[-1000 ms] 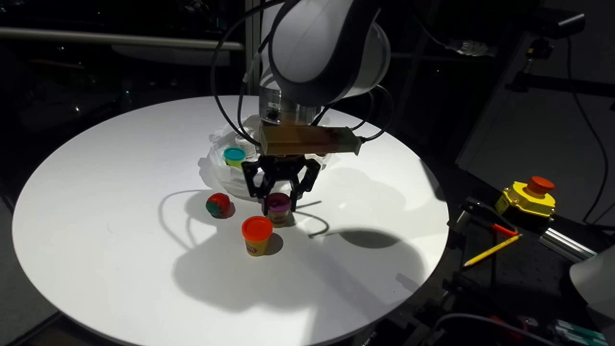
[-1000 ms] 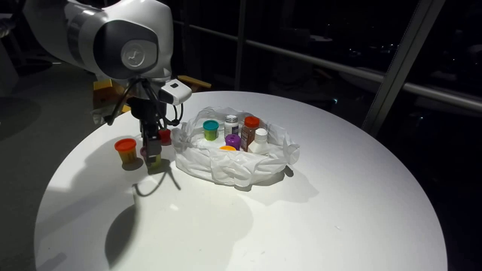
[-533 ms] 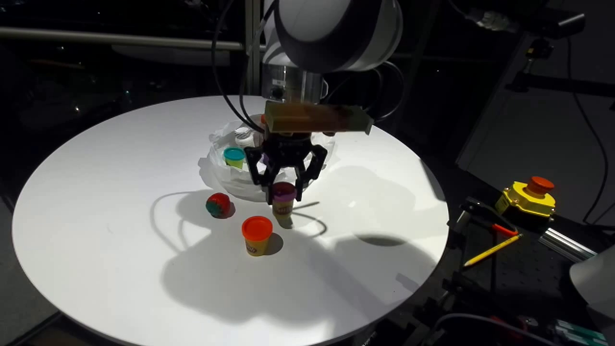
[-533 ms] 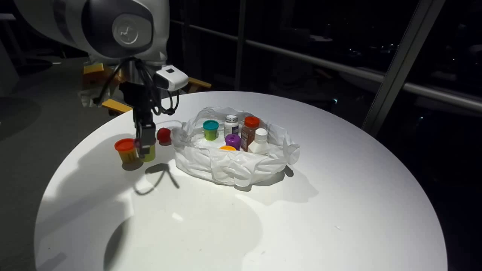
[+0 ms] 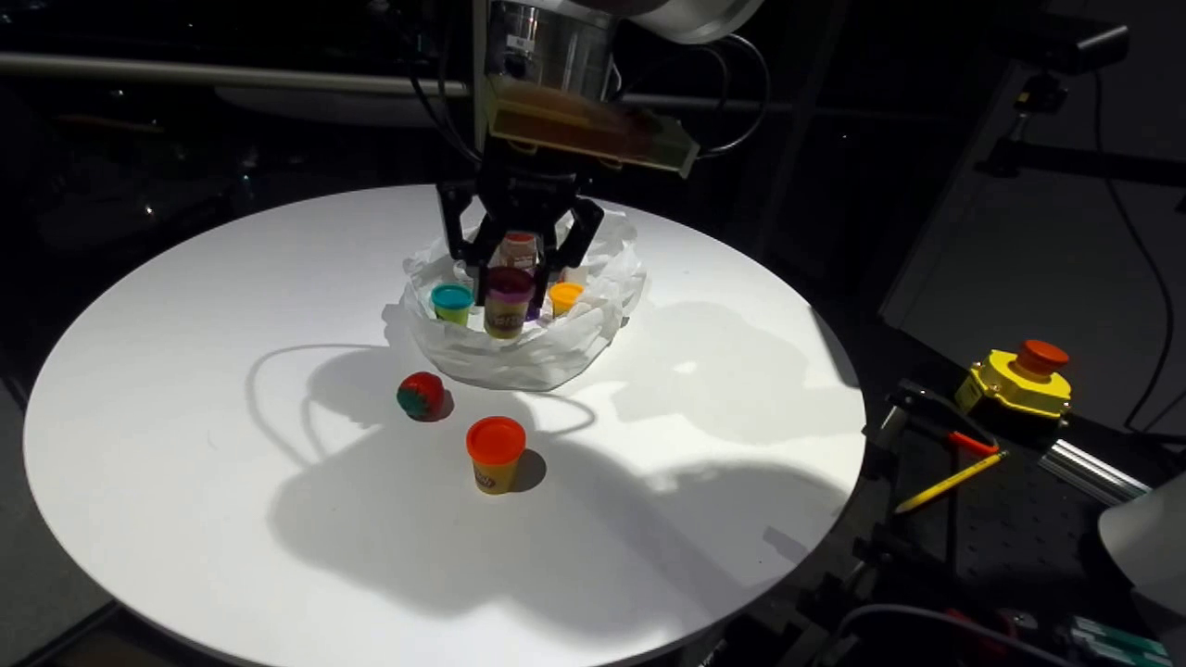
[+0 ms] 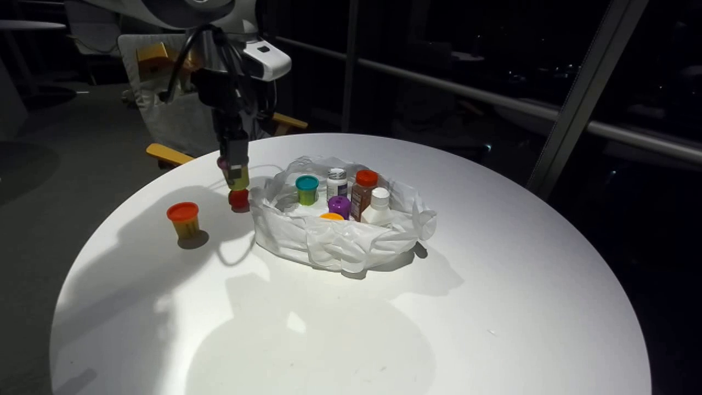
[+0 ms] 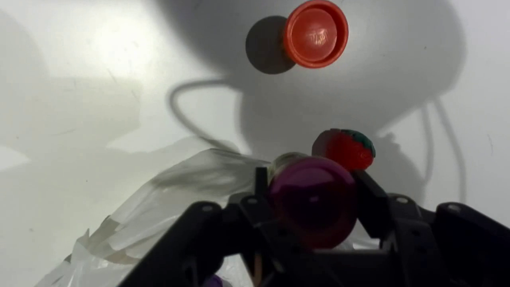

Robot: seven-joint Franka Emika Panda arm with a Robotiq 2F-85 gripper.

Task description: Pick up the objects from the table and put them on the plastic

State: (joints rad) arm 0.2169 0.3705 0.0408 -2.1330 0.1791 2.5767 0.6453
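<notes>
My gripper (image 5: 510, 289) is shut on a purple-lidded tub (image 5: 505, 317) and holds it upright in the air. In an exterior view (image 6: 239, 180) the tub is left of the white plastic bag (image 6: 334, 247), above table height. In the wrist view the purple lid (image 7: 314, 199) sits between the fingers. A tub with an orange-red lid (image 5: 496, 454) stands on the table; it shows in the wrist view (image 7: 316, 36) too. A red strawberry with a green top (image 5: 422, 396) lies on the table near the bag. In the wrist view the strawberry (image 7: 350, 151) is partly behind the held tub.
The opened bag holds a teal-lidded tub (image 6: 307, 190), a white bottle (image 6: 337, 184), a red-capped bottle (image 6: 364, 192), a purple item (image 6: 339, 206), a white jug-like bottle (image 6: 377, 207) and an orange lid (image 6: 332, 216). The round white table (image 5: 232, 482) has an edge all around.
The gripper took the purple-lidded tub off the table and lifted it. In an exterior view it has since moved toward the back, nearer the bag. The strawberry and orange-red-lidded tub have not moved.
</notes>
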